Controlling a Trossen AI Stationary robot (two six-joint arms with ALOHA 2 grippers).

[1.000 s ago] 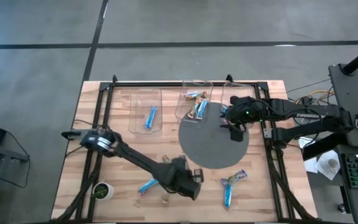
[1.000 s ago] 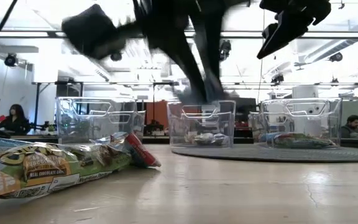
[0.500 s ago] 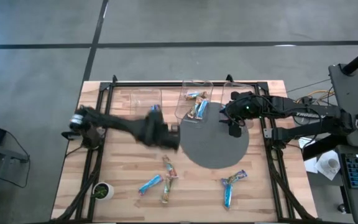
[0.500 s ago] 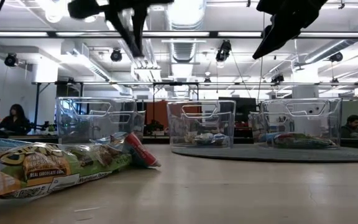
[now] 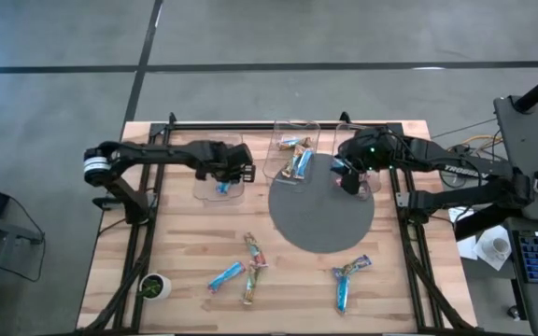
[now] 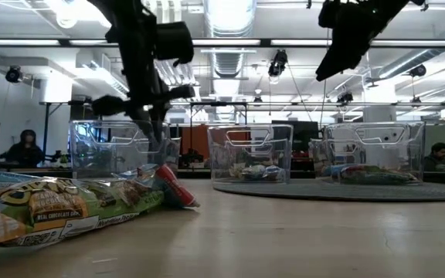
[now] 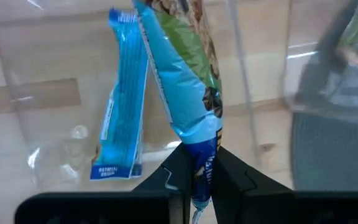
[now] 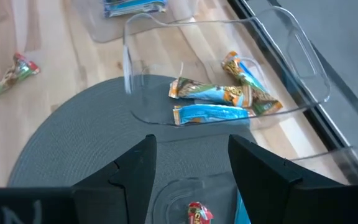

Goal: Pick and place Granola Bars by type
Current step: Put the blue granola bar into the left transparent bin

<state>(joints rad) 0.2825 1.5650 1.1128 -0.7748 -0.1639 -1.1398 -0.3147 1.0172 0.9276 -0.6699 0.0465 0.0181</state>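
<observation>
My left gripper (image 5: 233, 173) (image 7: 199, 175) is over the far-left clear bin (image 5: 215, 142), shut on a blue granola bar (image 7: 185, 93). Another blue bar (image 7: 120, 106) lies flat on that bin's floor. My right gripper (image 5: 351, 179) (image 8: 191, 163) is open, touches nothing and hovers over the far-right bin (image 5: 374, 131), where a red-ended bar (image 8: 197, 213) shows. The middle bin (image 8: 291, 56) holds several blue-and-tan bars (image 8: 219, 102). Loose bars lie flat on the table near its near edge: a blue one (image 5: 225, 276), multicoloured ones (image 5: 253, 257) and two more (image 5: 348, 280). My left gripper pinches the blue bar by one crimped end (image 7: 201, 163) between its two fingers, the tail of the wrapper showing behind the fingertips. The bar runs on along the fingers and away from them, over the bin's floor. Whether its far end touches anything lies outside the frame.
A round grey mat (image 5: 320, 219) lies under the middle and right bins' near ends. A small green-and-white cup (image 5: 154, 286) stands at the near-left corner. A black frame (image 5: 250, 124) edges the table. A tan-green bar (image 6: 68, 205) lies close to the low camera.
My left arm has swung fast from the loose bars by the near edge up and across to the far-left bin, and holds a blue bar there. The multicoloured bars it had covered now show on the table. My right gripper has crept slightly toward the far edge.
</observation>
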